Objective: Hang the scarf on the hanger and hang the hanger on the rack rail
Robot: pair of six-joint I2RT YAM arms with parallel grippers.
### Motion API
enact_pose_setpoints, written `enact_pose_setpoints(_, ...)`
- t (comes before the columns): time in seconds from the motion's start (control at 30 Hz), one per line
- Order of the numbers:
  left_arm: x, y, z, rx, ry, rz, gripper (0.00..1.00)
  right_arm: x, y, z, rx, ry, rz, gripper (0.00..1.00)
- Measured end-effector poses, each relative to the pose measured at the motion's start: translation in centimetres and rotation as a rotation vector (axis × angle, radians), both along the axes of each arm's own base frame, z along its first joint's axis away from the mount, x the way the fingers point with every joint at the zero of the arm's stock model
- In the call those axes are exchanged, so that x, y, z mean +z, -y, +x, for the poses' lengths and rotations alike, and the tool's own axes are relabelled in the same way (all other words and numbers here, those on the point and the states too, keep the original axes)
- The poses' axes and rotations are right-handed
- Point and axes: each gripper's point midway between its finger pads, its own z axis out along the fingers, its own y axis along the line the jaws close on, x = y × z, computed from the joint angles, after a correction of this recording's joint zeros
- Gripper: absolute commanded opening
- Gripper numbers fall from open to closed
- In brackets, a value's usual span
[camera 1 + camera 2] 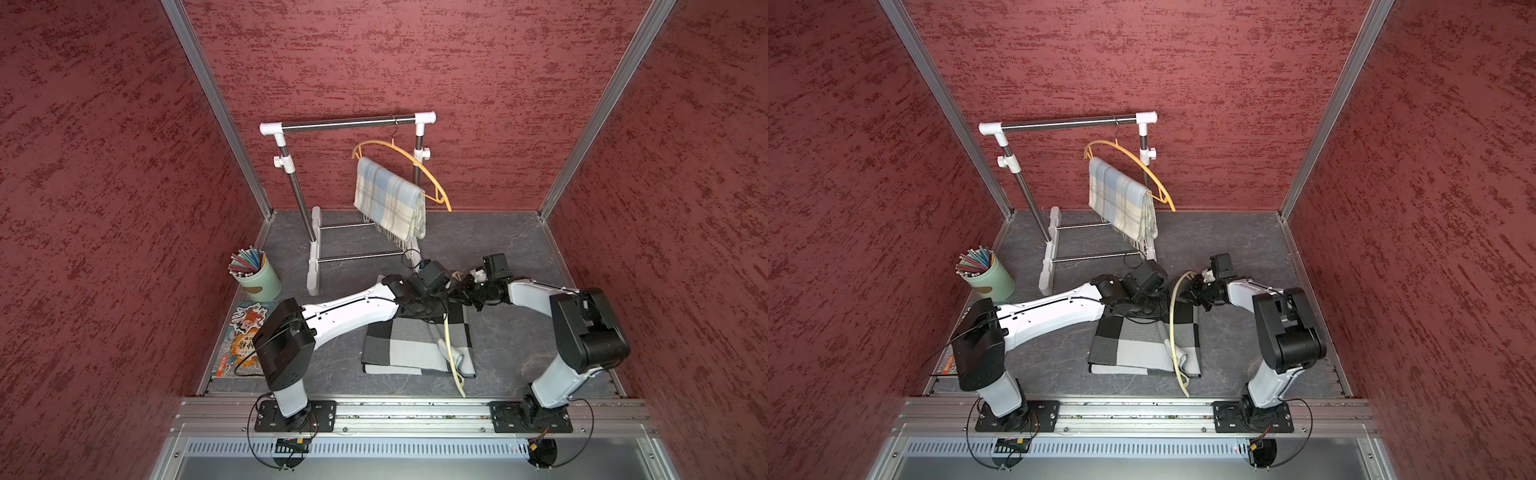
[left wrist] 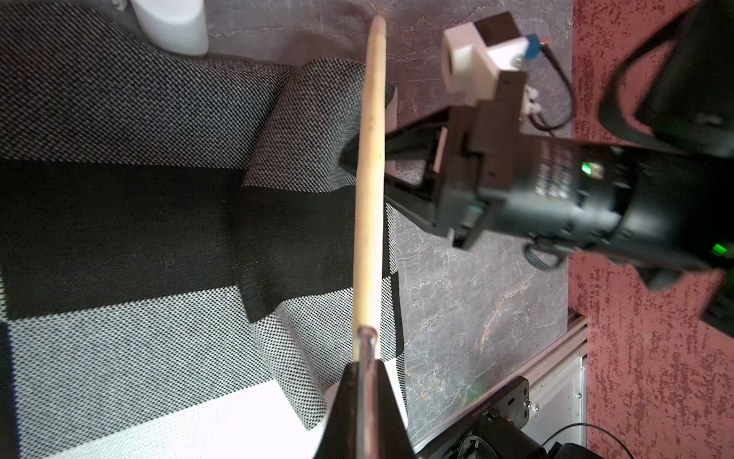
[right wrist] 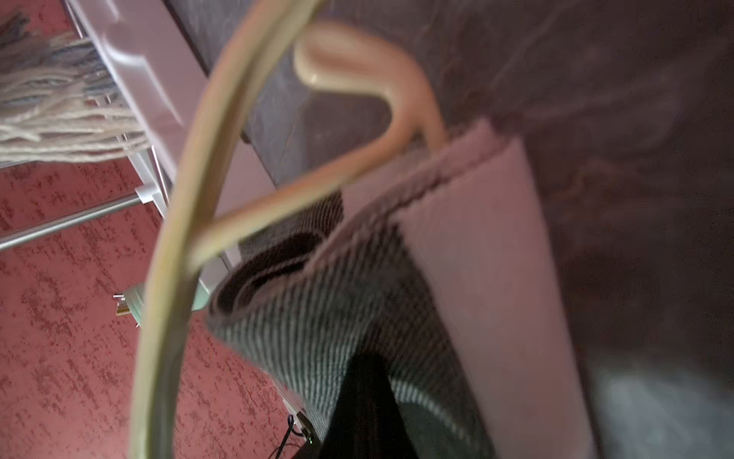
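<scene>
Grey scarf (image 1: 1133, 349) beneath cream hanger (image 1: 1171, 316) — left gripper (image 2: 365, 369) tight on hanger, right gripper (image 2: 347, 159) tight on scarf.

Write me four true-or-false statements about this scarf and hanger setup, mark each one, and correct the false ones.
1. A plaid scarf already hangs on the orange hanger on the rack. True.
2. The checked scarf hangs over the rack's top bar. False: it lies on the table, with the cream hanger across it.
3. The left gripper is shut on the cream hanger's metal hook. True.
4. The pencil cup has tipped over. False: it stands upright beside the rack's foot.
</scene>
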Motion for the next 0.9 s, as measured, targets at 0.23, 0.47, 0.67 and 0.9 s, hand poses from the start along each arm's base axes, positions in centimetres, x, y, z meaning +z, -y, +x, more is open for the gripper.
enact_pose_setpoints(0.23,0.1,0.2,0.2,0.006,0.001,0.012,0.00,-0.8,-2.9,1.8,0.089,0.008,0.089,0.00)
enact_pose_setpoints(0.47,0.0,0.0,0.1,0.013,-0.007,0.020,0.00,3.9,-1.6,-2.1,0.146,0.127,0.028,0.45)
enact_pose_setpoints(0.67,0.2,0.1,0.1,0.014,-0.011,0.021,0.03,9.4,1.4,-4.3,0.120,0.260,-0.048,0.66)
enact_pose_setpoints(0.9,0.5,1.4,-0.6,-0.040,-0.039,-0.039,0.45,13.1,2.9,-7.5,0.097,0.313,-0.068,0.78)
